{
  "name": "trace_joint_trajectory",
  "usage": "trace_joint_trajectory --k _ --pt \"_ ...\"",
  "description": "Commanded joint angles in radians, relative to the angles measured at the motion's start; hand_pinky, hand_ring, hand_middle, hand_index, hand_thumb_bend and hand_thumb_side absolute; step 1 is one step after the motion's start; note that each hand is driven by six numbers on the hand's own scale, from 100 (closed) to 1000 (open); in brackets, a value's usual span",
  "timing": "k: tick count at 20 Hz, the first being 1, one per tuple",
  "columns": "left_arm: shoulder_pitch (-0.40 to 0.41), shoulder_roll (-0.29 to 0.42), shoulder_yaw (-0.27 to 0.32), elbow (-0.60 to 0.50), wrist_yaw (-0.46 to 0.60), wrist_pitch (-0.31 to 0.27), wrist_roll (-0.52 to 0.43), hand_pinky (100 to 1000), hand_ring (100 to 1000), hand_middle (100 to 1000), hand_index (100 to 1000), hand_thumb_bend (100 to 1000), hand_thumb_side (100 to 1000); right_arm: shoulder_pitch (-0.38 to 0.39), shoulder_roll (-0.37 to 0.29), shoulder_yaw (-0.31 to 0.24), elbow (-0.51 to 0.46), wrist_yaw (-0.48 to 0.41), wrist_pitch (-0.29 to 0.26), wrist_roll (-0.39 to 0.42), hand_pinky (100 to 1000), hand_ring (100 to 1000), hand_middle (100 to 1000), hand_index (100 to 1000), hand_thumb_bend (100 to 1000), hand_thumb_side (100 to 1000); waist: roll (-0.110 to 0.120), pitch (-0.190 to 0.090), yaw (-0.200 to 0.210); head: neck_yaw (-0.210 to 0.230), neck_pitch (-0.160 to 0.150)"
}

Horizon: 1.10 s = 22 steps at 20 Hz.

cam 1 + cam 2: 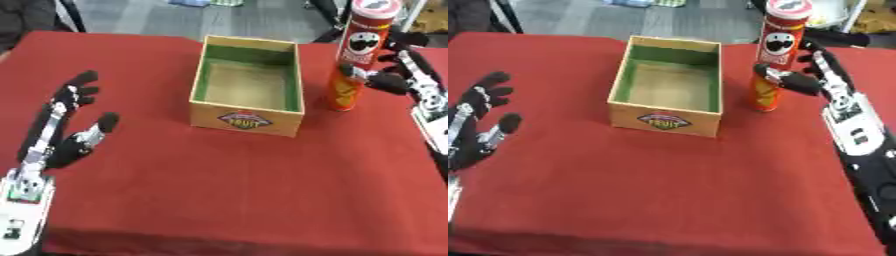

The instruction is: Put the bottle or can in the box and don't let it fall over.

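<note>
Right now we have our right hand (811,80) wrapped around the tall red chip can (777,55), thumb on the near side and fingers curling round the back, gripping it at about mid-height. That seems a sensible place to take it: a can this tall and narrow tips easily, and a hold near its middle keeps it steady better than one at the very top or bottom. The can stands upright on the red tablecloth (236,180), just beside the wooden box (248,85), at about three o'clock from it; whether its base has lifted off the cloth we cannot tell.

The box sits open-topped near the far middle of the table, its green inner walls bare and nothing inside, a label on its near face. Its open mouth is what we judge the can must go over and down into, base first, so that it lands flat on the box floor and stays standing.

Our left hand (61,125) rests idle at about nine o'clock from the box, well apart from it, fingers spread and relaxed, holding nothing. It is out of the way, which leaves the path from can to box free.
</note>
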Motion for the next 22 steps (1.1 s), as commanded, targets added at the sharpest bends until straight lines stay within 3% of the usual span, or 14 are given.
trace_joint_trajectory --k 1,22 --pt "-0.015 0.008 -0.004 -0.015 0.003 -0.002 -0.005 865 878 900 975 640 769 -0.035 -0.018 -0.013 0.006 -0.024 0.003 -0.002 844 896 937 1000 691 581 0.014 0.005 0.004 -0.006 -0.004" --pt "-0.029 0.004 -0.012 -0.014 0.005 -0.005 -0.013 866 877 900 975 638 770 -0.094 0.015 -0.038 0.067 -0.217 -0.002 -0.05 825 875 890 1000 644 523 0.019 0.023 0.031 -0.037 -0.012"
